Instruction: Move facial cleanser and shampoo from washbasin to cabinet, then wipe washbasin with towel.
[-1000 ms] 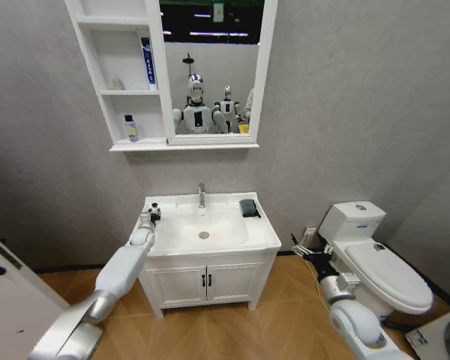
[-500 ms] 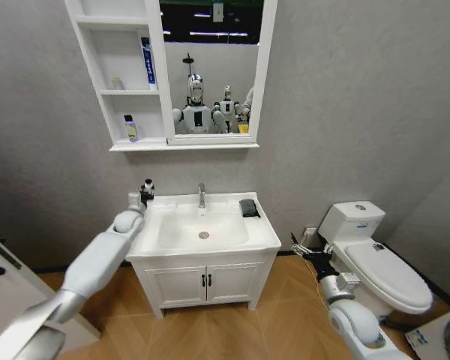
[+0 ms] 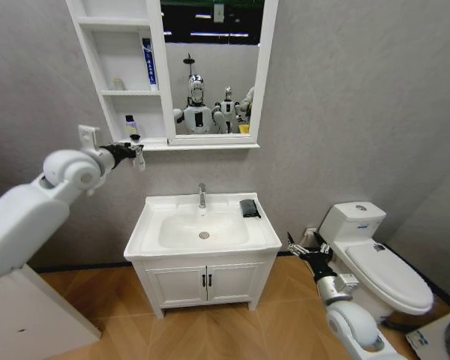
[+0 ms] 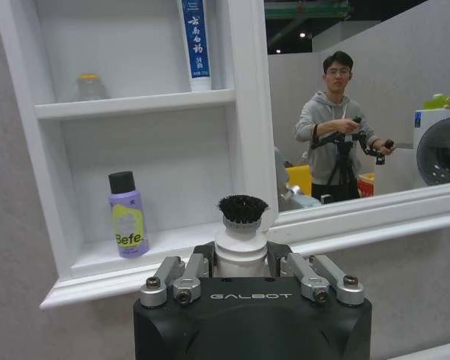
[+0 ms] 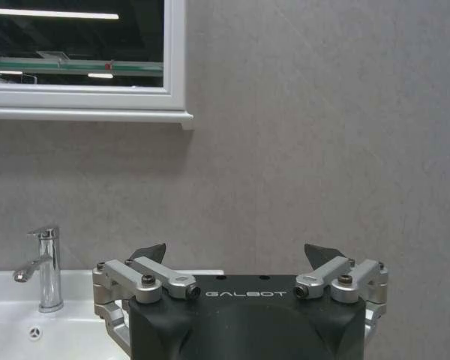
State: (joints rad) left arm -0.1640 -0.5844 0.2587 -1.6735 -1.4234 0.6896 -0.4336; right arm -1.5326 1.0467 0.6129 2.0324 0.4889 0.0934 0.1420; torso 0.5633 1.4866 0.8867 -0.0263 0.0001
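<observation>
- Left gripper (image 4: 242, 279) pinches a white bottle (image 4: 241, 251), probably the cleanser, upright, black bristly top toward the cabinet (image 4: 244, 112), just below its bottom shelf.
- Right gripper (image 5: 236, 259) hangs spread, low beside the washbasin (image 3: 202, 229).

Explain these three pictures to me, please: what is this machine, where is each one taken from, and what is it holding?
This is a wheeled robot with two arms. The wide picture comes from a camera on its head; the other two come from cameras on its wrists. The left pincer is raised beside the white wall cabinet and is shut on a white bottle with a black bristly top. A small purple bottle stands on the cabinet's bottom shelf, a blue-and-white tube on the shelf above. The right pincer hangs open, low near the white toilet. On the white ceramic washbasin, a dark folded towel lies to the right of the chrome faucet.
</observation>
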